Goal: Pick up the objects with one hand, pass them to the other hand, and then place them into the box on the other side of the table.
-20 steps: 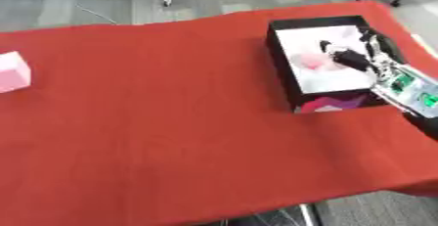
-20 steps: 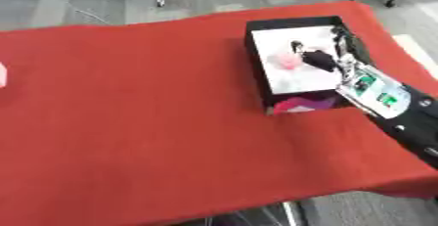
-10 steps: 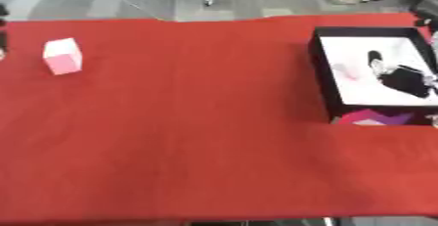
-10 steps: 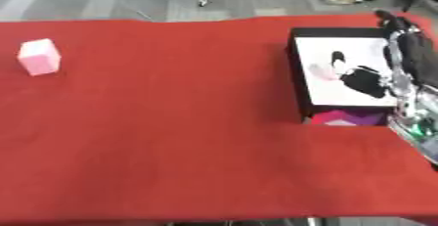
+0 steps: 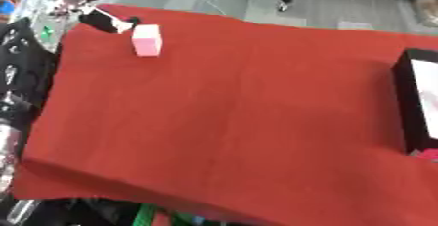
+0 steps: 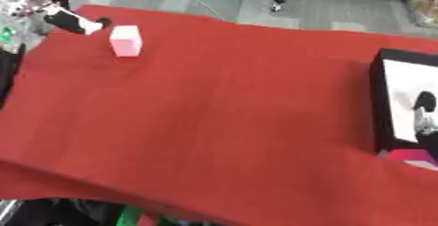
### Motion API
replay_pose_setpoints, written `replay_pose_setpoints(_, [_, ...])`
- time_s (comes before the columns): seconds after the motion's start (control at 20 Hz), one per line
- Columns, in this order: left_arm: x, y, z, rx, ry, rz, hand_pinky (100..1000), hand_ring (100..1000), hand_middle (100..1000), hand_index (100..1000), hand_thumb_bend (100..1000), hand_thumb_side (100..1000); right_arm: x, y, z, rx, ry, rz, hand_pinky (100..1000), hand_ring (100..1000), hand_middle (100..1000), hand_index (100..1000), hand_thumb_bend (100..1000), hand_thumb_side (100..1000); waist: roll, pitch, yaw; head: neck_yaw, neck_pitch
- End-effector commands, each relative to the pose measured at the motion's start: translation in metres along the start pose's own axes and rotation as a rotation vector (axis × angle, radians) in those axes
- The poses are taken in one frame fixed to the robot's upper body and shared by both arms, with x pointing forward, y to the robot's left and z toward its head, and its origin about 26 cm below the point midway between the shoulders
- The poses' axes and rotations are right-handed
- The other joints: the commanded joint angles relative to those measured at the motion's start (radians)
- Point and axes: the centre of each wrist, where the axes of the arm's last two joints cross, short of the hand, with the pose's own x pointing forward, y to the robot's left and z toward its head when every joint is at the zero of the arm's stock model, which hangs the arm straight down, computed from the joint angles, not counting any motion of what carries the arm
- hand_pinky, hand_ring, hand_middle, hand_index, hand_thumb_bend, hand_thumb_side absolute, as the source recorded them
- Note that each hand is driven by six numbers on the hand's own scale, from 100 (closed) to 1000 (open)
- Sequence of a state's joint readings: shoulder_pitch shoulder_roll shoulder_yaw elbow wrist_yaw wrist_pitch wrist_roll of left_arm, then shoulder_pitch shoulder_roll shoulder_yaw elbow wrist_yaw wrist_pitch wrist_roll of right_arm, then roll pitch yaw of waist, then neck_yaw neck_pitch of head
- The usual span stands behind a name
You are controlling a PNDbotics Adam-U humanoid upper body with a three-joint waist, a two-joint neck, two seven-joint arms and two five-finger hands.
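The pink block (image 5: 146,40) stands upright on the red tablecloth (image 5: 239,107) near the table's far left corner, well apart from the black box (image 6: 402,110) at the right edge. It looks like a small, light, stiff carton or foam block with flat matte faces, so I judge it will not crush or slip easily; the sensible hold is across its 2 broad opposite sides, thumb on 1 and fingers on the other, around mid-height so it does not tip. The left hand (image 5: 107,22) reaches in from the upper left with a dark finger or thumb stretched toward the block, its tip just beside the block's upper left edge; it has hold of nothing, and whether it already touches the block I cannot tell. The fingers appear extended rather than curled. At the right edge of the right eye view, a dark shape over the box's white inside may be the right hand (image 6: 424,103), but how its fingers stand cannot be told. Compared with half a second ago, the whole picture has swung toward the left, which is the head turning; the block rests on the same patch of cloth, and the left hand, then barely showing at the edge, is now close against the block.
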State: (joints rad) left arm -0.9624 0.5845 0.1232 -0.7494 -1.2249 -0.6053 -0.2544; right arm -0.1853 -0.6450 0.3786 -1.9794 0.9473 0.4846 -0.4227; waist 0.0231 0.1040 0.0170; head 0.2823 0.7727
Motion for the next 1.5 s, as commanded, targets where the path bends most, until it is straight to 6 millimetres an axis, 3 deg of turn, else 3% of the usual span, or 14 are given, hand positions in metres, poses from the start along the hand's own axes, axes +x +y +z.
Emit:
replay_pose_setpoints(0.05, [-0.016,0.009,0.003,-0.051,0.071,-0.138,924,867,858,949,435,357,0.016,-0.002,-0.001,-0.022,-0.048,-0.038,775,943,792,945,188,329,-0.003,0.002,-0.011,0.037,-0.003])
replay_pose_setpoints(0.45, [-0.031,0.013,0.009,-0.044,0.266,-0.191,910,844,834,918,335,316,0.041,0.008,0.016,-0.028,-0.029,-0.118,755,963,776,938,119,355,-0.003,0.06,-0.058,0.092,-0.003])
replay_pose_setpoints(0.7, [-0.042,0.011,0.017,-0.03,0.388,-0.173,915,857,858,933,354,327,0.049,0.011,0.021,-0.037,-0.018,-0.139,748,969,769,935,100,360,0.004,0.087,-0.07,0.096,-0.027])
replay_pose_setpoints(1.25, [-0.046,-0.004,0.02,-0.158,0.447,-0.099,931,881,892,943,295,337,0.055,0.012,0.023,-0.04,-0.023,-0.162,747,972,761,935,100,357,0.006,0.107,-0.089,0.094,-0.052])
replay_pose_setpoints(1.5, [-0.046,-0.005,0.021,-0.077,0.487,-0.101,946,906,923,951,268,300,0.056,0.012,0.024,-0.035,-0.022,-0.167,747,972,758,935,100,357,0.003,0.111,-0.091,0.093,-0.057])
